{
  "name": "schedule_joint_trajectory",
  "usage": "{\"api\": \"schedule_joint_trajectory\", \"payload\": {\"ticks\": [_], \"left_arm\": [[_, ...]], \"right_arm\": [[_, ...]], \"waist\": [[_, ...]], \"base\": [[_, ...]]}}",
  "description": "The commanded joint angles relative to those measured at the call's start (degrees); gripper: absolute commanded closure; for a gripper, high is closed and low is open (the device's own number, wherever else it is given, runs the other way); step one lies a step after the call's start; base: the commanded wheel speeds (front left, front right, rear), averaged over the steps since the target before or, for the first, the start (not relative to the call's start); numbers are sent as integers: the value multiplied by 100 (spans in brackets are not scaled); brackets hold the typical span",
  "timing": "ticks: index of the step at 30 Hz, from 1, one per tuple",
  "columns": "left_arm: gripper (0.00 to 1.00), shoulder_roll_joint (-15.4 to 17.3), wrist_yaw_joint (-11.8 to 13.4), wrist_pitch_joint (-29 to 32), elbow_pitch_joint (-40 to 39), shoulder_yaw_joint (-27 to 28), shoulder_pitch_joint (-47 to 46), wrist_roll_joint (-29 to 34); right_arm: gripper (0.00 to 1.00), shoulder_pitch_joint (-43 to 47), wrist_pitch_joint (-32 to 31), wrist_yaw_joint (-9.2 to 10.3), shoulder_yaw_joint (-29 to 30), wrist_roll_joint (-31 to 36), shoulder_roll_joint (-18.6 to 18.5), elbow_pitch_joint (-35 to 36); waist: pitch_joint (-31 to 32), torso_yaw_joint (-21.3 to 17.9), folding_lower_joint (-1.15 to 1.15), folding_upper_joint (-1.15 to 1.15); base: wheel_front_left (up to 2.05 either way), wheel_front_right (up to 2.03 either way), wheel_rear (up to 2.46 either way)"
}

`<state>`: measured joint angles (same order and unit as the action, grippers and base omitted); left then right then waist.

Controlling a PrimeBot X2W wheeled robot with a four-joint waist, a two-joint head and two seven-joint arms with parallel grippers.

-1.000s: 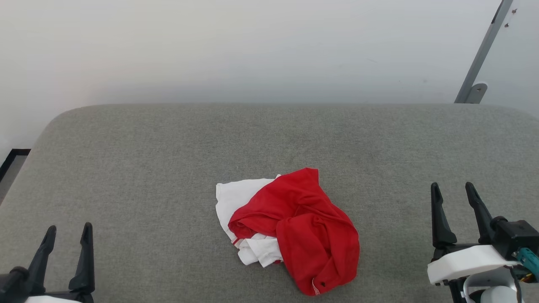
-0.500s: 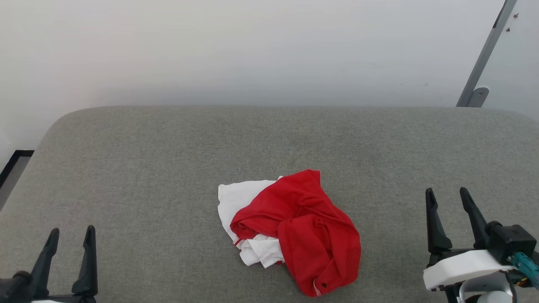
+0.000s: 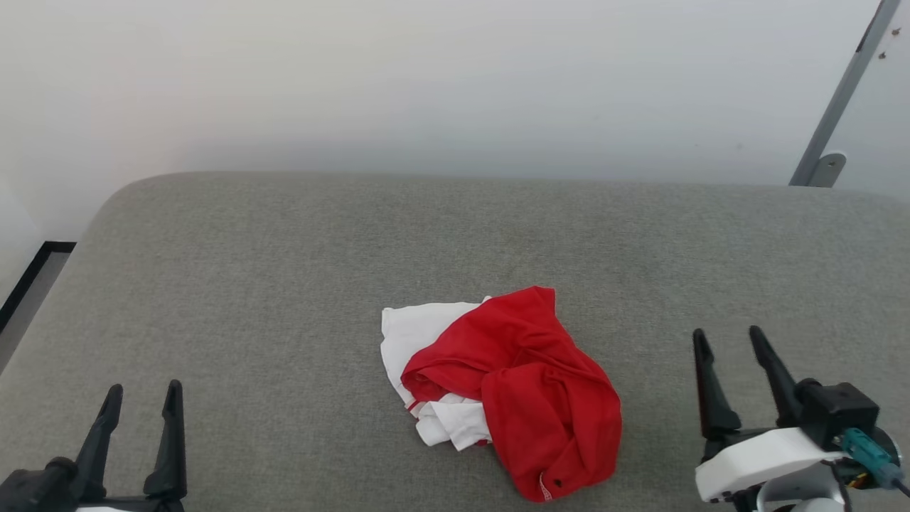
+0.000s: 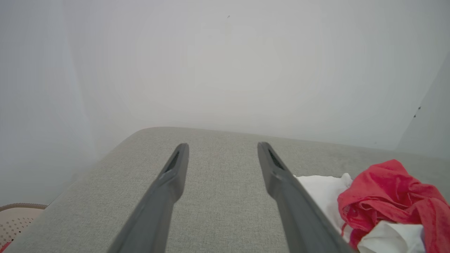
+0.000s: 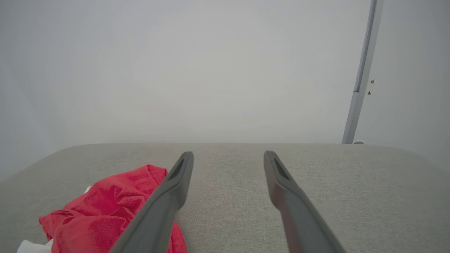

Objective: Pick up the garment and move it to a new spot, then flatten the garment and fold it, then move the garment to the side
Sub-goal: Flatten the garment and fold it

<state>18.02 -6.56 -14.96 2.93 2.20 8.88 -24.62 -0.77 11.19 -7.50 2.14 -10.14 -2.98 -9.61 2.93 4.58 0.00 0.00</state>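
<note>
Red and white thin fabric, the crumpled jersey-style garment (image 3: 512,387) lies bunched near the middle of the grey woven-cloth tabletop (image 3: 284,270), towards its near edge. You see the left gripper (image 3: 143,387) at the lower left and the right gripper (image 3: 727,333) at the lower right, both well apart from the garment, jaws spread wide and holding nothing.

Garment (image 3: 512,391) lies in a heap on tabletop (image 3: 284,270), mid-width, near front edge. Left gripper (image 3: 143,387) at front left, well apart from garment. Right gripper (image 3: 727,332) at front right, nearer garment, not touching. Wall (image 3: 426,85) behind tabletop; slanted rail (image 3: 839,99) on wall, far right.
</note>
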Motion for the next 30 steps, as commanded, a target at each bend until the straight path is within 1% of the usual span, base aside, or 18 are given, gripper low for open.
{"api": "schedule_joint_trajectory", "payload": {"ticks": [1, 5, 9, 14, 18, 19, 20, 22, 28, 29, 30], "left_arm": [[0, -17, -27, -31, -18, -8, -64, 59], [0, -105, -43, -32, -38, -57, -125, 58], [0, -155, -55, -32, -48, -113, -185, 77], [0, -159, -77, -32, -32, -222, -273, 91], [0, -195, -84, -32, -9, -286, -341, 27], [0, -204, -86, -32, 3, -304, -368, 21], [0, -204, -86, -32, 3, -304, -368, 21], [0, -225, -90, -32, 19, -340, -428, 1], [0, -307, -86, -32, 119, -421, -609, -9], [0, -323, -87, -32, 133, -432, -646, -20], [0, -336, -87, -32, 142, -442, -676, -42]], "right_arm": [[0, 15, -40, 2, -51, -46, 11, 15], [0, -38, -251, 2, -283, -159, 9, -27], [0, -120, -738, 2, -713, -419, -87, -95], [0, -264, -1769, 2, -1504, -857, -467, -131], [0, -417, -2700, 2, -1929, -1134, -741, -137], [0, -476, -2946, 3, -2000, -1167, -797, -165], [0, -476, -2946, 3, -2000, -1167, -797, -165], [0, -614, -3378, 2, -2169, -1139, -918, -220], [0, -943, -4372, 3, -2334, -938, -1042, -567], [55, -1017, -4482, 3, -2422, -858, -1081, -590], [100, -1078, -4542, 3, -2493, -844, -1099, -586]], "waist": [[-6, 35, 0, 0], [-23, 165, 0, 0], [-57, 322, 0, 0], [-118, 524, 0, 0], [-245, 650, 0, 0], [-285, 677, 0, 0], [-285, 677, 0, 0], [-362, 736, 0, 0], [-575, 913, 0, 0], [-604, 935, 0, 0], [-627, 951, 0, 0]], "base": [[0, 0, 0], [0, 0, 0], [0, 0, 0], [0, 0, 0], [0, 0, 0], [0, 0, 0], [0, 0, 0], [0, 0, 0], [0, 0, 0], [0, 0, 0], [0, 0, 0]]}}
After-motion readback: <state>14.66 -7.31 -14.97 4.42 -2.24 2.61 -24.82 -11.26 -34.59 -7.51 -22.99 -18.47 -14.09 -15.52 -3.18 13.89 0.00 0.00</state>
